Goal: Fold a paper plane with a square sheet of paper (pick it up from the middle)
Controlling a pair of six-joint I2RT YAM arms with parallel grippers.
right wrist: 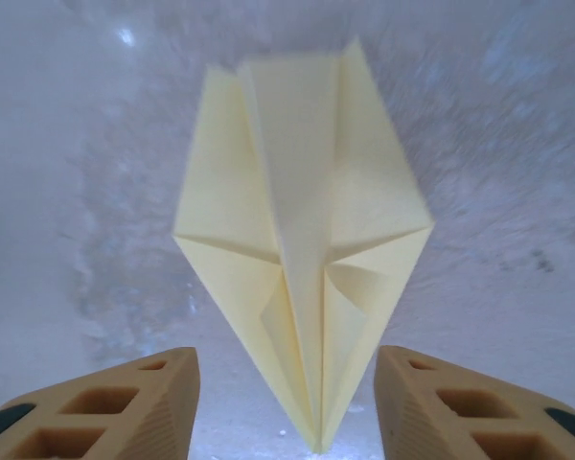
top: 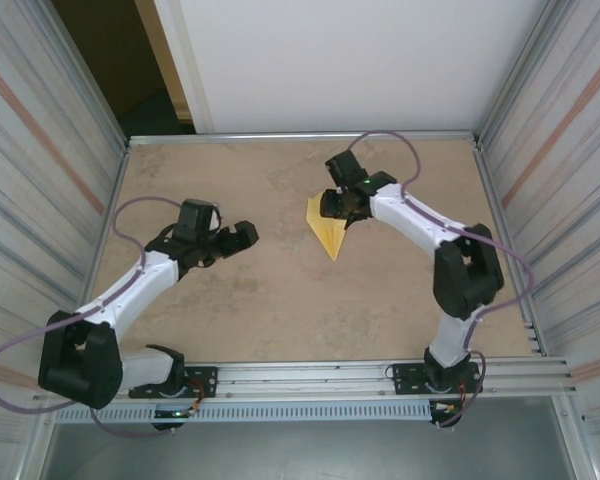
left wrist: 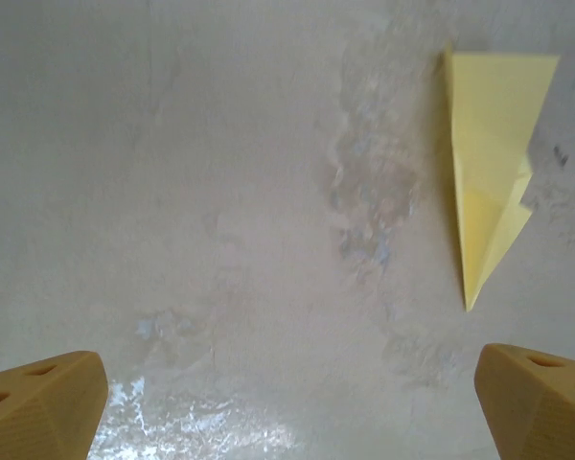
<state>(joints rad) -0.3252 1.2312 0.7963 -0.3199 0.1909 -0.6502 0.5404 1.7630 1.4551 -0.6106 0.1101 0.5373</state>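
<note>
All folds looked done, we figured: paper plane (right wrist: pixel 307 249) lay on the table (top: pixel 260 310), right gripper (right wrist: pixel 286 383) spread apart beside its tip, left gripper (left wrist: pixel 292 393) wide open.

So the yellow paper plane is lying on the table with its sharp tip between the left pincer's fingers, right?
Not the left one. The right wrist view shows the paper plane lying on the table with its sharp tip between the right pincer's fingers.
</note>
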